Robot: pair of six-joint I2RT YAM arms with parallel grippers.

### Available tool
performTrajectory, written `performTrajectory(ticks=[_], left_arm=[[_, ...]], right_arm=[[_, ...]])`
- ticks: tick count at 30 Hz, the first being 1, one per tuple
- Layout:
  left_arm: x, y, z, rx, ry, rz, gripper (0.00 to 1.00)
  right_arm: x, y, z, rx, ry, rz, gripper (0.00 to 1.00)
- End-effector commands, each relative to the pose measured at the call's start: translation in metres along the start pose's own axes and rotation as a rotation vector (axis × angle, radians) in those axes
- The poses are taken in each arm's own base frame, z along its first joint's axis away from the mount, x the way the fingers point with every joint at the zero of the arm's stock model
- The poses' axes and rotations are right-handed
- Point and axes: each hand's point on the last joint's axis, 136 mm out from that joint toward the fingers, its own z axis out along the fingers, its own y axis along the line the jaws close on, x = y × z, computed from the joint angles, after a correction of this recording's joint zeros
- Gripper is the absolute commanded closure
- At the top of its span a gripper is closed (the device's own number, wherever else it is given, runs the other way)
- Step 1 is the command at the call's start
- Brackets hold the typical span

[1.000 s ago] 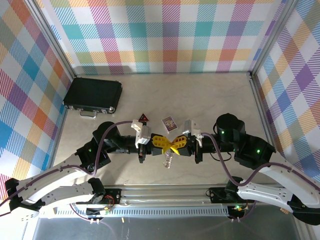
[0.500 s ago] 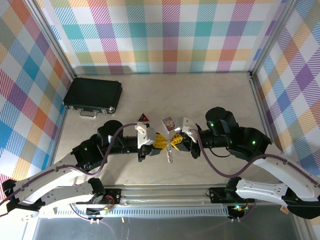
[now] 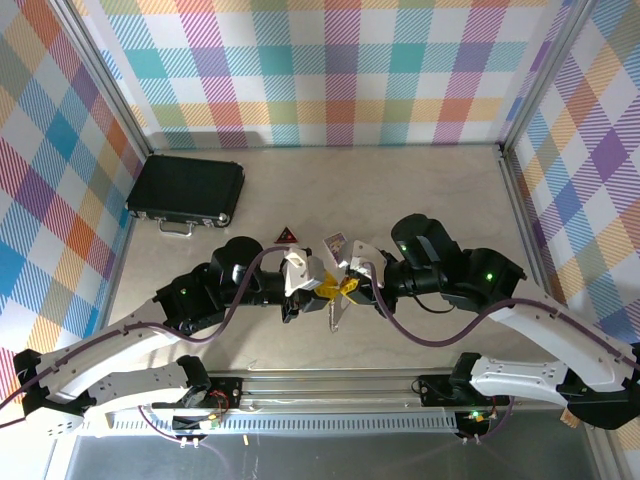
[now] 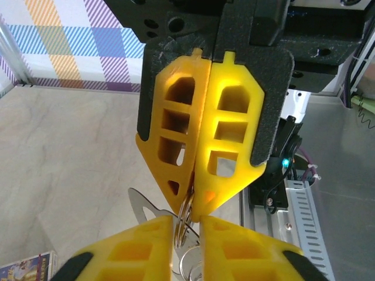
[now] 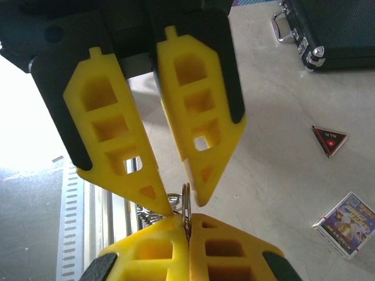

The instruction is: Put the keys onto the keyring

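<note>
Over the marbled desk, my right end effector clamps the thin silvery keyring (edge-on); left end effector barely parted.

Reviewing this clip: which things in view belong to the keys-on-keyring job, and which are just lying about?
Job in hand:
keyring
right claw, shut on it
left claw, tips flanking it

Lying about:
black case
red-and-black triangle
purple card
</note>
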Motion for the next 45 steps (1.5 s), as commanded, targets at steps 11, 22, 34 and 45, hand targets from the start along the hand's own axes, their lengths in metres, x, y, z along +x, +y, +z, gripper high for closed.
performTrajectory(ticks=[11,22,34,45], left_arm=[[-0.025,-0.009,-0.007,0.035,-0.107,0.005,1.00],[-0.047,-0.025,-0.019,0.117,-0.239,-0.036,1.00],[-0.058,-0.033,-0.029,0.163,-0.341,-0.073,1.00],[-0.065,-0.036,-0.038,0.163,-0.381,-0.064,1.00]], right_arm=[[-0.012,0.009,-0.004,-0.023,-0.049,-0.049,0.95],[-0.018,0.018,-0.011,-0.039,-0.159,-0.030,0.76],[-0.032,0.025,-0.021,-0.060,-0.247,-0.036,0.76],[-0.028,0.028,-0.025,-0.066,-0.252,-0.025,0.76]])
